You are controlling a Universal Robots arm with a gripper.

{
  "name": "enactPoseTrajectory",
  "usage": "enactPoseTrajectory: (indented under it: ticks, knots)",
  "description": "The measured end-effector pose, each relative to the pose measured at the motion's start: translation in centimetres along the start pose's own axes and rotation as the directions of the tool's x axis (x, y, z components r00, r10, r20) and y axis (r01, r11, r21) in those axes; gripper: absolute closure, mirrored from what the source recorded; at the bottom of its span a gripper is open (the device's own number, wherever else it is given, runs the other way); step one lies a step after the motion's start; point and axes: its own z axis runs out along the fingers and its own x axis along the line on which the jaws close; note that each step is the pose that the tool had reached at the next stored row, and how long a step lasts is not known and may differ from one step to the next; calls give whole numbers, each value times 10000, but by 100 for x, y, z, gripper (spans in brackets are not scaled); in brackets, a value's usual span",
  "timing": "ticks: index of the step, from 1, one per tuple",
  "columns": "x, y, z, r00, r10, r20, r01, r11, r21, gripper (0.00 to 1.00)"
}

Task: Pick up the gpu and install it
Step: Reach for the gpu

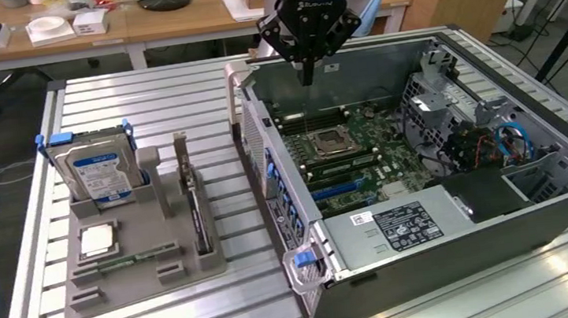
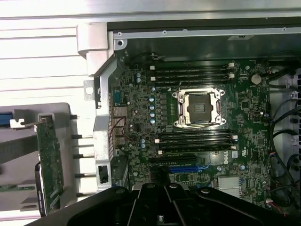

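Bright, even light comes from above me. The table (image 1: 130, 104) slats glare white, worst beside the case (image 1: 454, 268), and wash out in my wrist view. Inside, the board (image 1: 369, 158) lies dimmer, in shadow from the walls.

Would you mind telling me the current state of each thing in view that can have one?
gripper: shut, holding nothing, above the open case.
gpu: standing on edge in the tray, not yet picked up.
hard drive: upright in the tray.
processor: lying flat in the tray.
computer case: lying on its side, open.
processor socket: empty.
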Motion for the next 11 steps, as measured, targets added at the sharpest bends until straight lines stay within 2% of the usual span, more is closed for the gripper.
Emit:
enactPoseTrajectory:
  ticks: [11]
  knots:
    - [43,-3,8,10000,0,0,0,10000,0,89]
